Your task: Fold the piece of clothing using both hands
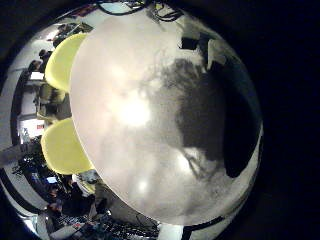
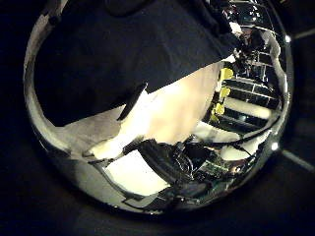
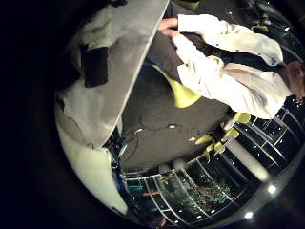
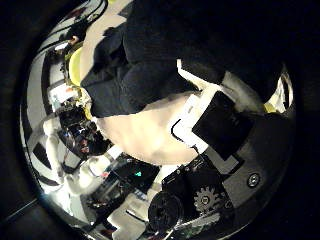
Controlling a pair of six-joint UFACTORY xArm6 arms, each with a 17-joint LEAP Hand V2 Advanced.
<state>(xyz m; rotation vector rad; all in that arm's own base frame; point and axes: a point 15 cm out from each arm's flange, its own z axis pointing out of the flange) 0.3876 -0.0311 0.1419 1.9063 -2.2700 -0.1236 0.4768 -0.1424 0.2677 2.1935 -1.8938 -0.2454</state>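
A dark piece of clothing [image 2: 128,49] lies on the pale table [image 2: 182,108] and fills much of the left thumb side palm view, close to that palm. My left hand [image 2: 172,162] shows there over the table beside the cloth's edge. The right thumb side palm view shows the clothing [image 4: 170,50] bunched in folds on the table [image 4: 150,135], with my right hand [image 4: 215,125] next to its edge. Whether either hand holds the cloth is hidden. The left little finger side palm view shows bare table [image 1: 130,110] with a hand's shadow on it.
Two chairs [image 1: 65,60] stand at the table's edge in the left little finger side palm view. The right little finger side palm view shows the table's edge [image 3: 124,57], with floor and a chair [image 3: 181,91] beyond it. A dark boxy part of my hand is over the table there.
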